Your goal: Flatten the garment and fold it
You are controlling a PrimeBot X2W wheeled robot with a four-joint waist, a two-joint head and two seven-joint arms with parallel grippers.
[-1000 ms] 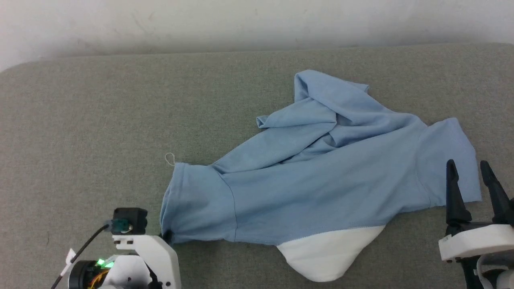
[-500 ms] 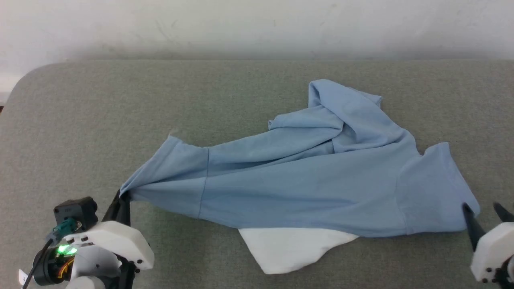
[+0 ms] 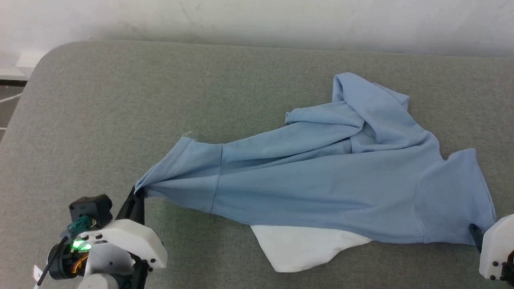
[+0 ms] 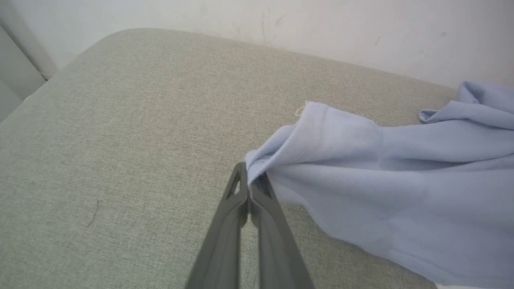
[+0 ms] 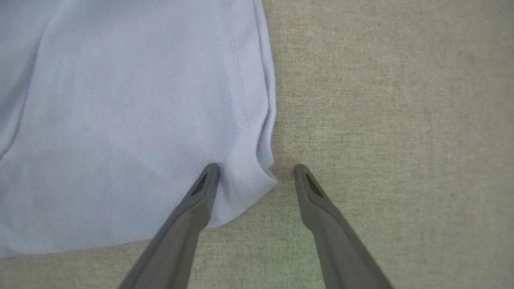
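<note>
You have one garment (image 3: 321, 188) in front of you, light blue, with two short sleeves (image 3: 192, 176) and one white piece (image 3: 305, 249). You count two grippers, the left gripper (image 4: 249, 180) and the right gripper (image 5: 257, 176), each with two dark fingers (image 5: 188, 224). One grey tabletop (image 3: 120, 112) lies under the cloth, and one green light (image 3: 78, 244) glows on the left wrist.

The right gripper (image 5: 257, 168) stands with its jaws wide apart. One finger tip lies on the light blue garment (image 5: 120, 120), just inside a corner; the other is over the bare grey-green padded surface (image 5: 381, 100). The corner sits between them, slightly puckered. The stitched hem (image 5: 257, 80) runs straight away from the gripper.
</note>
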